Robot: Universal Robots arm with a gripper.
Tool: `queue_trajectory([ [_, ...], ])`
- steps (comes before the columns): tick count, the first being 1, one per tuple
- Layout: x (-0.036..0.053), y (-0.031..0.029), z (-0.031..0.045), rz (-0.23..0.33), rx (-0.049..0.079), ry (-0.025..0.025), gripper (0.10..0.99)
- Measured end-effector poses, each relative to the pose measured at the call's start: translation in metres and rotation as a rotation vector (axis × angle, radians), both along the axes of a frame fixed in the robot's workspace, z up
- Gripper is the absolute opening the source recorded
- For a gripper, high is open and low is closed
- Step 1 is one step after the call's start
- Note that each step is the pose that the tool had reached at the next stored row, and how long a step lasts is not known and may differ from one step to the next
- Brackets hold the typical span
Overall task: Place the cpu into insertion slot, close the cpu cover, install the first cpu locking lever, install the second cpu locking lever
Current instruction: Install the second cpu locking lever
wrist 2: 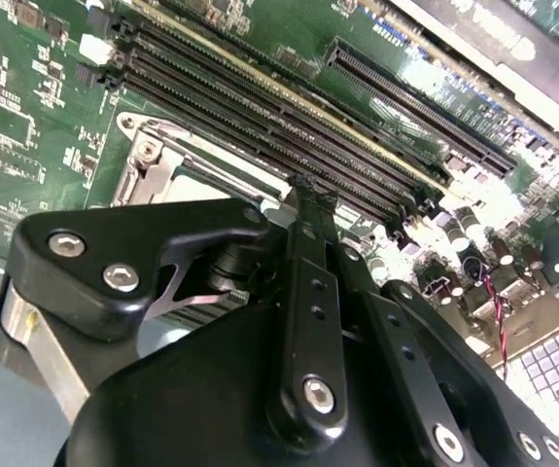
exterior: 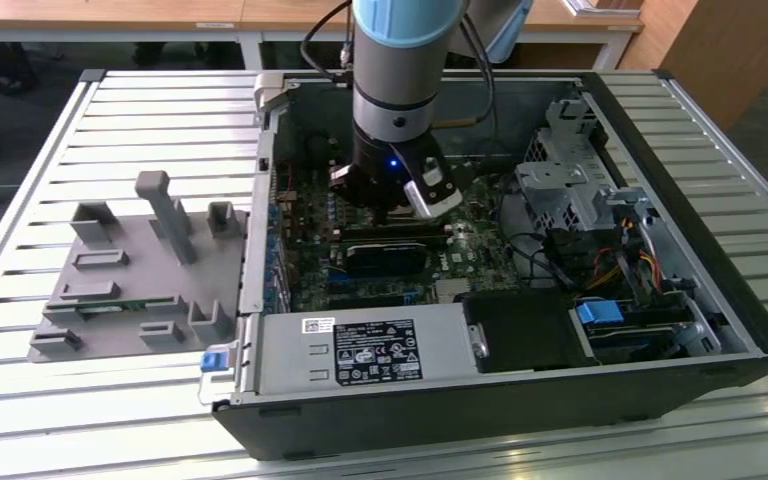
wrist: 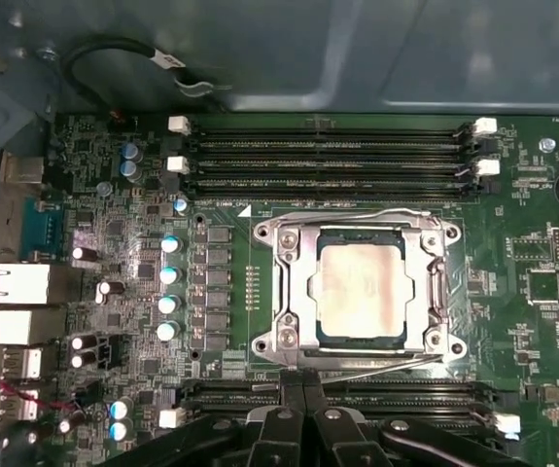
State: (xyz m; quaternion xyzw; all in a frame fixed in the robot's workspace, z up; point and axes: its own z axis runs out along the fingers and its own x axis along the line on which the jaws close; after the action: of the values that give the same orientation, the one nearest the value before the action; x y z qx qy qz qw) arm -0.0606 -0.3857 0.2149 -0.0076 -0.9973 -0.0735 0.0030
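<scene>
1. The cpu: pale square chip, seated flat in the insertion slot on the green motherboard.
2. The cpu cover: silvery frame lying closed around the chip, its window showing the chip's top; thin wire levers run along two of the frame's edges.
3. Memory slots: long black rows close beside the socket on two opposite sides, leaving narrow room.
4. End effector: black fingers together, tips at the socket's edge.
5. Computer case: open, on a slatted desk; white-printed label, unreadable.
</scene>
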Motion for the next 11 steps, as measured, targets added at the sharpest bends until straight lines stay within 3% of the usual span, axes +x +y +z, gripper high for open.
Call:
queue_trajectory([
  [4,0.0000,-0.0022,-0.0012,0.000,0.019,-0.0003,0.106],
  [11,-0.0044,-0.0069,-0.0020,0.000,0.028,-0.0003,0.106],
])
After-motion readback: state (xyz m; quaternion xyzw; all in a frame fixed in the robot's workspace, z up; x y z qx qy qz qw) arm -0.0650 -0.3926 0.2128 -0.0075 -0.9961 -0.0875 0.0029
